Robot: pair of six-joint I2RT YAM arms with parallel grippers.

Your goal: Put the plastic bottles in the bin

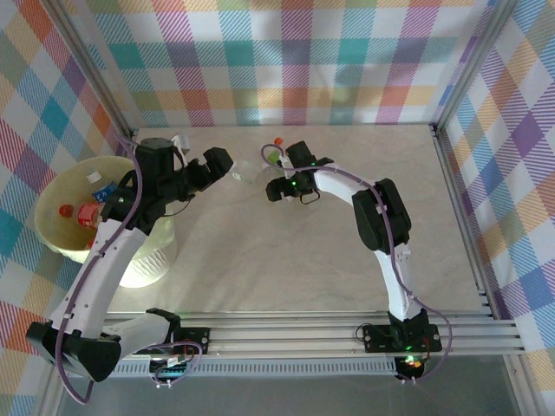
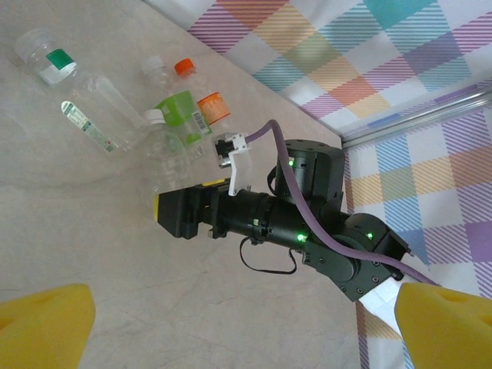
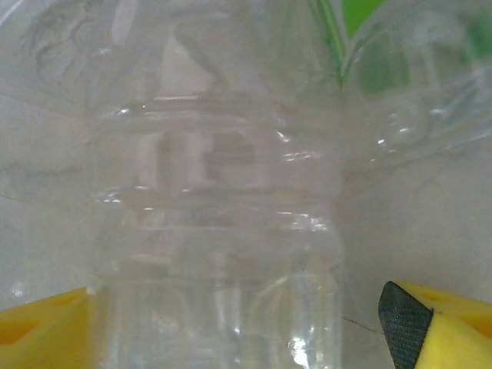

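The cream bin (image 1: 52, 234) stands at the left and holds several bottles. Loose plastic bottles lie at the back of the table: a green-labelled one, one with an orange cap (image 1: 273, 154) and a clear one (image 1: 246, 173). My right gripper (image 1: 277, 189) is low beside them. In the right wrist view a clear bottle (image 3: 219, 254) lies between the right gripper's (image 3: 238, 330) open yellow fingers (image 3: 442, 330), with a gap on its right side. My left gripper (image 1: 218, 161) hovers open near the bin; nothing sits between the left gripper's (image 2: 246, 327) fingers.
The left wrist view looks down on the right arm's black wrist (image 2: 254, 215) and several bottles (image 2: 92, 119) on the marble tabletop. Checked walls and metal rails (image 1: 460, 199) bound the table. Open tabletop (image 1: 286, 269) lies in front of the arms.
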